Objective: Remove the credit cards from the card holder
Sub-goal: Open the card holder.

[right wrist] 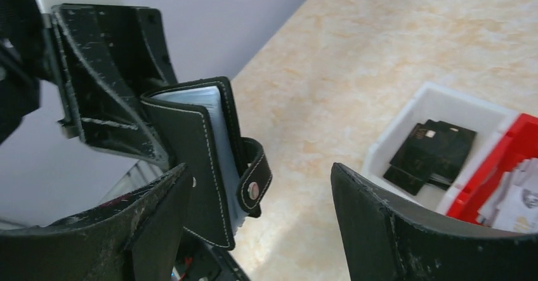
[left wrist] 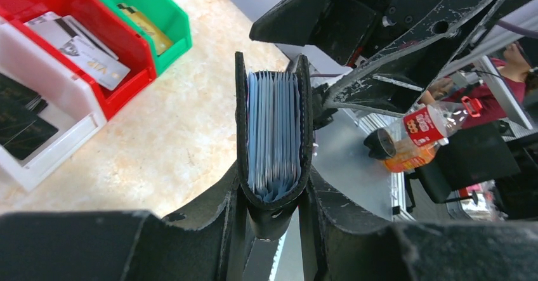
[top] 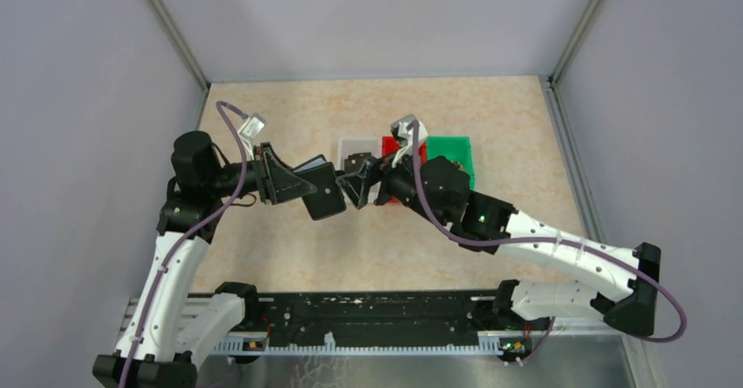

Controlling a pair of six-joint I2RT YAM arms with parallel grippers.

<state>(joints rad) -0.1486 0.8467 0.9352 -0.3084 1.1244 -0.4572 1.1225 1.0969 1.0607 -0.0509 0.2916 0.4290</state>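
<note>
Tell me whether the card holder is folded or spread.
Folded: the card holder has both covers nearly together; its strap hangs unsnapped.

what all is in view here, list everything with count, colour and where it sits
card holder: one, black with grey-blue slots, held edge-up above the table
white bin: one, white, on the table, at the end of the row of bins
black cards: a few, black, inside the white bin
red bin: one, red, middle of the row
grey-white cards: at least two, grey-white, inside the red bin
green bin: one, green, at the other end of the row
gold card: one showing, gold, inside the green bin
table: one, beige marbled
bottle: one, clear with red label, off the table
left gripper: one, black, clamped on the card holder
right gripper: one, black, open beside the card holder
</note>
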